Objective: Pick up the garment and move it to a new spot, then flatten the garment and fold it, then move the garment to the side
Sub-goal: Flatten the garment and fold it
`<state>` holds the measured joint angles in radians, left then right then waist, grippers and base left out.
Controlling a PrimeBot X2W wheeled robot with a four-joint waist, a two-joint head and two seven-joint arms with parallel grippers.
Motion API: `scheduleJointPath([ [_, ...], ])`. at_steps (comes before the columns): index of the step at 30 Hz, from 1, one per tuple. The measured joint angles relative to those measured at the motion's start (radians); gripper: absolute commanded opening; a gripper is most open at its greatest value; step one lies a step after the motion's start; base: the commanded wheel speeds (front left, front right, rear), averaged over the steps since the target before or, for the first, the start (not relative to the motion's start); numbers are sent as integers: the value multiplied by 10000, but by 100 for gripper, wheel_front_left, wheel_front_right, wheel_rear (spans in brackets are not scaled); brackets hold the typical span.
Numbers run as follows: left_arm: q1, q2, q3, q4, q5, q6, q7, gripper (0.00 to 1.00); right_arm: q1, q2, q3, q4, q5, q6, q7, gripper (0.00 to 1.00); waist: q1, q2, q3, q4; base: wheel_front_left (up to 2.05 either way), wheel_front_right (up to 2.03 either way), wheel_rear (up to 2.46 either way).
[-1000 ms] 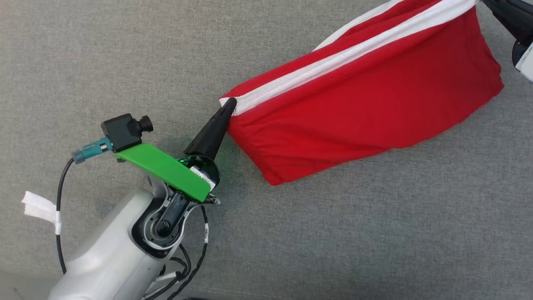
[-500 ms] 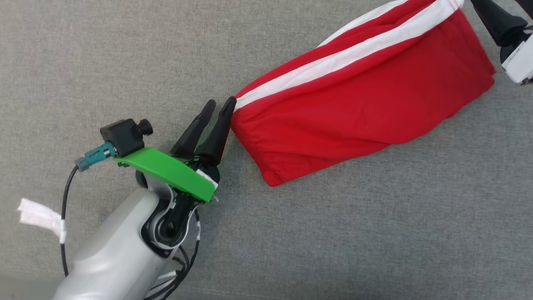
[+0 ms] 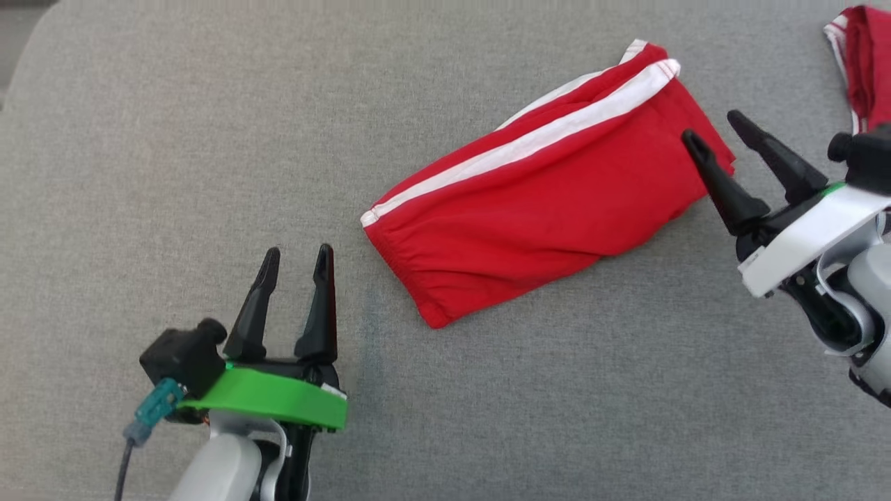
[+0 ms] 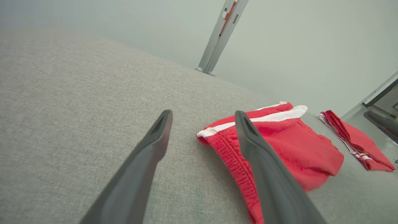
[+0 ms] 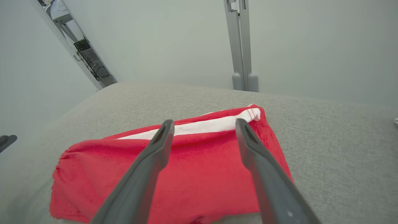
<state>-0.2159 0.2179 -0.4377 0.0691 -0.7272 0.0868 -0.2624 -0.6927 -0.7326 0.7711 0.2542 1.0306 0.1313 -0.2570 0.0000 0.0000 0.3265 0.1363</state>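
Bright, even light, soft shadows; wrist views blur near their edges.

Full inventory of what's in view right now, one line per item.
folded garment: one, red with white stripe, lying mid-surface
second garment: one, red with white trim, far right of the surface
padded surface: one, grey fabric, under both garments
metal stand: one, grey, behind the surface's far edge
left tool: one, dark fingers, open, near left, clear of the folded garment
right tool: one, dark fingers, open, by the folded garment's right end
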Motion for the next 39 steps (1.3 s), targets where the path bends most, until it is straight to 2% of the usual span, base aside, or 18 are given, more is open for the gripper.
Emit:
scheduleJointPath([
  [7, 1635, -884, 1018, -1009, 3214, 50, -2, 100, 1530, 1183, -1425, 303, -1457, 2, -50, 100, 0, 0, -1072, -210, 0, 0, 0],
  [10, 2251, -1262, 1304, -1300, 3979, -56, -2, 100, 2277, 1524, -1935, 466, -1870, -2, -50, 100, 0, 0, -1469, -253, 0, 0, 0],
  [17, 2829, -1582, 1235, -1377, 5428, -219, -2, 100, 3467, 1896, -2729, 679, -2385, -2, -56, 100, -1, 0, -2093, 27, 0, 0, 0],
  [25, 3041, -1651, 865, -1369, 6071, 10, -2, 100, 3916, 2019, -3181, 698, -2692, -2, -56, 100, -1, 0, -2222, 704, 0, 0, 0],
  [30, 2991, -1661, 441, -1319, 6094, 136, 0, 100, 3494, 1712, -3087, 1381, -2685, -2, 52, 100, 0, 0, -1983, 939, 0, 0, 0],
  [35, 2578, -1666, -19, -1329, 6075, 267, -2, 100, 2092, 1137, -3018, 2332, -2472, 0, 991, 100, 0, 0, -1472, 1087, 0, 0, 0],
  [39, 2189, -1666, -393, -1367, 5963, 412, -2, 100, 909, 719, -2769, 2861, -2174, 0, 2234, 100, 0, 0, -923, 1218, 0, 0, 0],
])
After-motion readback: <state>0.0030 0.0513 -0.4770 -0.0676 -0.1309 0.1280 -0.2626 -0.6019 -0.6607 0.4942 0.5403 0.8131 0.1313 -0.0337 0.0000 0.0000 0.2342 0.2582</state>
